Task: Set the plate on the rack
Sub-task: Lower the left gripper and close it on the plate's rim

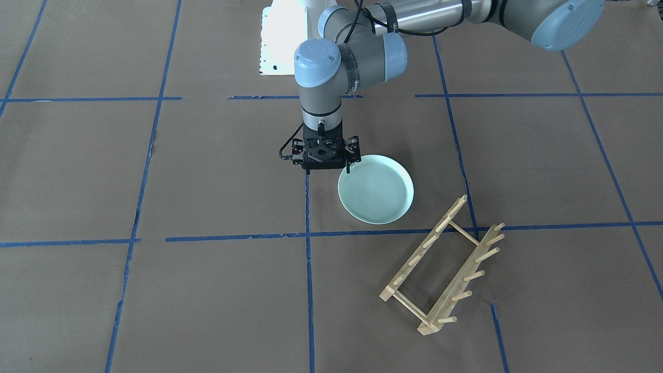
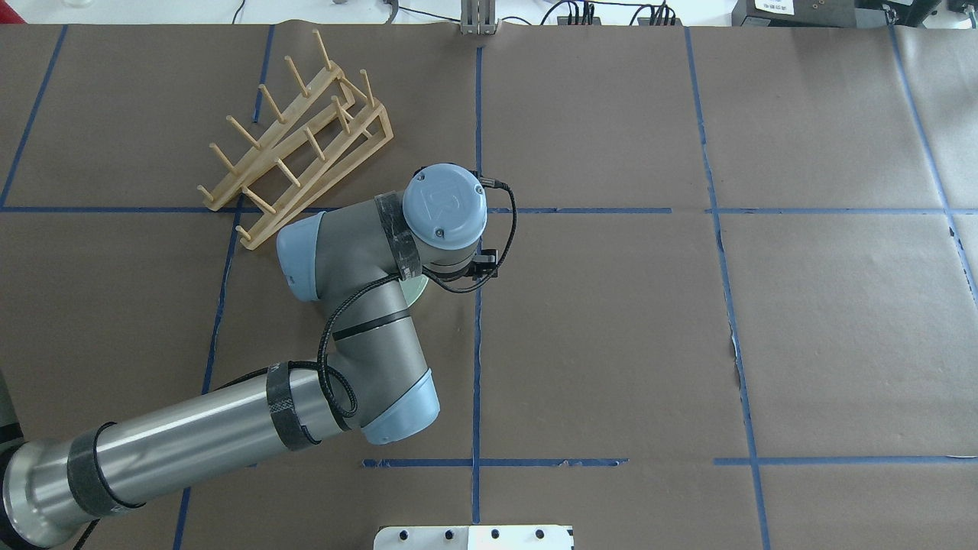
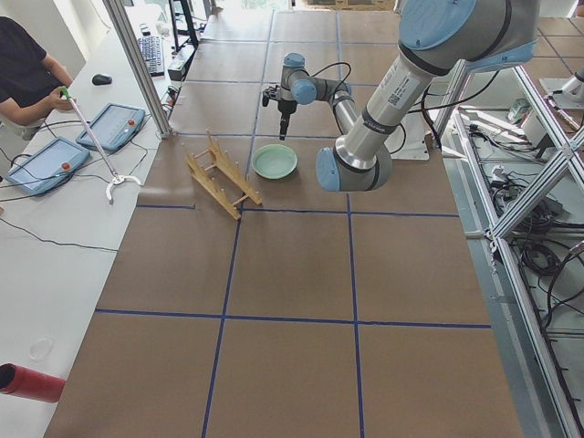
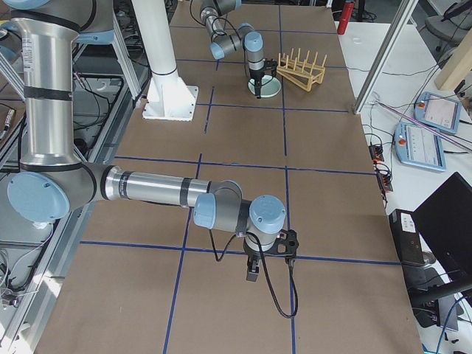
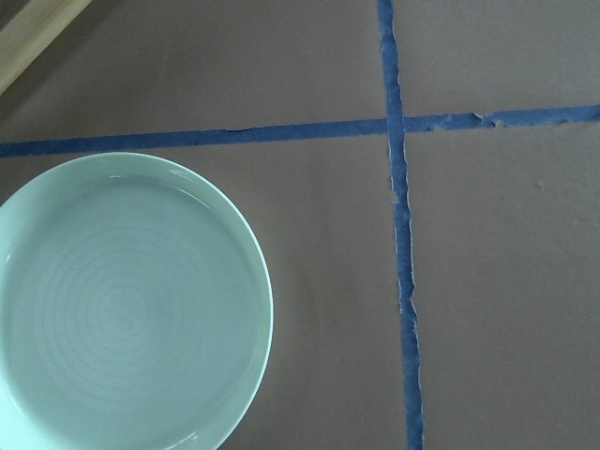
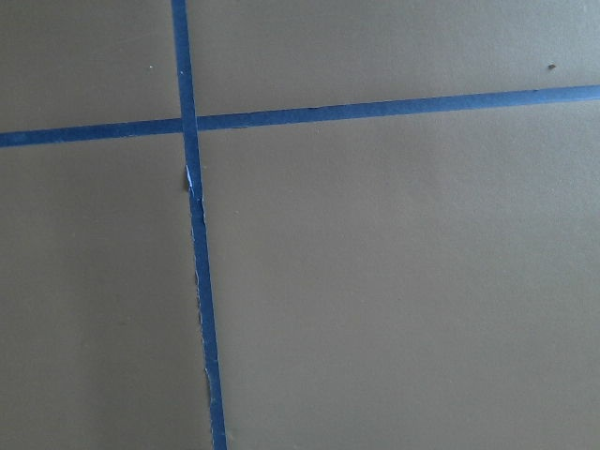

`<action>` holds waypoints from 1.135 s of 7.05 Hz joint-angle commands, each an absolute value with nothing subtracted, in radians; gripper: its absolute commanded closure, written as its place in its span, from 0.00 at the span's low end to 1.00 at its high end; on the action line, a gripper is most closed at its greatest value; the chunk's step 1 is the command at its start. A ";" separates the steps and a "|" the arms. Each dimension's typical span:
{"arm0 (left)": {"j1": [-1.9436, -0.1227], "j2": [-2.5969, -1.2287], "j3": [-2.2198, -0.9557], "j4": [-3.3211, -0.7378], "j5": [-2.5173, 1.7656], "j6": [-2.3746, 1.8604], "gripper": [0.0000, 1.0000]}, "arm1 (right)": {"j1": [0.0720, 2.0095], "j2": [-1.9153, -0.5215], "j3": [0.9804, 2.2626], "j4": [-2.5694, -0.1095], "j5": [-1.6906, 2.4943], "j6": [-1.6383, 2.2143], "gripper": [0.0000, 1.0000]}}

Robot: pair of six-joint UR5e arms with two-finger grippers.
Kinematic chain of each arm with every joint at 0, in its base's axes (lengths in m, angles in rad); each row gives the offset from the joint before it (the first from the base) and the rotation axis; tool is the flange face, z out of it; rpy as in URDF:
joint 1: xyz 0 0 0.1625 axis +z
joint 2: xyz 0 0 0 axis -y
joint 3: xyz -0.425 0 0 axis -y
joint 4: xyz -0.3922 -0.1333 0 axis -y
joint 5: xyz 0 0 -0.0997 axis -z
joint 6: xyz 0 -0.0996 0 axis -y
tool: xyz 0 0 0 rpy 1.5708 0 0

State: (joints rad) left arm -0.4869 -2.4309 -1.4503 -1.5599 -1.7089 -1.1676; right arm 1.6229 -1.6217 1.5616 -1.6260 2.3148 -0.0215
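- The job looks to be at its first step: getting hold of the plate (image 1: 375, 189). The plate lies flat on the worktop (image 1: 207, 181). It is near the rack (image 1: 445, 264) but apart from it, and no plate sits in the rack yet.
- The left tool (image 1: 331, 163) hangs over the plate's edge on the robot's side and points down. One dark finger shows right by the rim. This tool is spread open, and its own camera sees only the plate and the paper.
- The right tool (image 4: 251, 271) hangs over bare worktop, well away from the plate. It is spread open.
- Next, the left tool most likely has to go down and pinch the rim. Then it must lift the plate, tip it on its edge and slide it between two pegs. The plate is shiny and its rim is low, so it could slip.
- The worktop is covered in brown paper, and blue tape (image 1: 310, 290) marks it into big squares.
- A white base plate (image 1: 277, 41) sits at the robot's end.
- In the side view a person (image 3: 23, 68) in black stands at a white side table (image 3: 55, 237) with flat control pads (image 3: 111, 126). A red tube (image 3: 32, 381) lies there too.
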 commanded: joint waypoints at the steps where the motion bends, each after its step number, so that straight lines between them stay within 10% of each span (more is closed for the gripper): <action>1: -0.492 -2.404 -1.416 -1.633 -1.692 -1.166 0.01 | 1.623 -1.621 1.562 -1.626 2.315 -0.023 0.00; 8: -0.492 -2.370 -1.405 -1.678 -1.692 -1.169 0.29 | 1.623 -1.621 1.562 -1.626 2.315 -0.021 0.00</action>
State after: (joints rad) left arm -0.4924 -2.3724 -1.4038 -1.6781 -1.6920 -1.1677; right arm 1.6229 -1.6214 1.5616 -1.6260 2.3148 -0.0221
